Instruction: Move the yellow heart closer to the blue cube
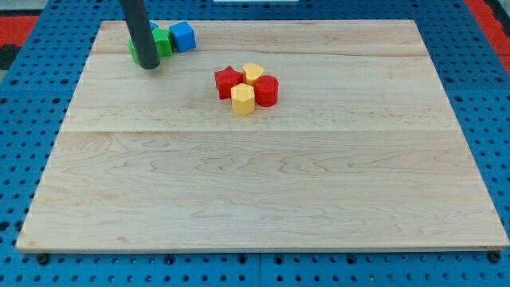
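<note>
Board: I see a pale wooden board [263,183] of three long planks, grain running left to right, filling most of the view.
Surround: the board lies on a blue perforated base [478,56], with a strip of red [488,9] at the view's top right corner and another at the top left.
My tip: my tip [148,65] rests on the board near the view's top left; the dark rod rises from it out of the top edge. It is a bare rod, so it grips nothing.
Green block: a green block [163,41], shape partly hidden by the rod, sits just to the right of my tip, seemingly touching the rod.
Blue cube: the blue cube [182,36] stands just right of the green block, close against it.
Yellow heart: the yellow heart [253,73] sits in a tight cluster up the middle of the board, well apart from the blue cube and my tip.
Cluster: a red star [228,81] on its left, a red round block [268,90] at its lower right, a yellow hexagon [243,100] below it, all seemingly touching.
</note>
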Robot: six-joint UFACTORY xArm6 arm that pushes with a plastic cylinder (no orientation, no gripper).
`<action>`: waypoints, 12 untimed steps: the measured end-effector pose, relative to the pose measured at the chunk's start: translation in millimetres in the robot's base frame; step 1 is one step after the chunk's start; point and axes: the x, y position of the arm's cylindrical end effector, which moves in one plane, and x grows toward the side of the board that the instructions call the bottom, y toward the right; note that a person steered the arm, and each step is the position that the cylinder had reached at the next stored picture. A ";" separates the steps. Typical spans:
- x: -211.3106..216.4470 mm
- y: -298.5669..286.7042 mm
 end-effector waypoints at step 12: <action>35.8 156.5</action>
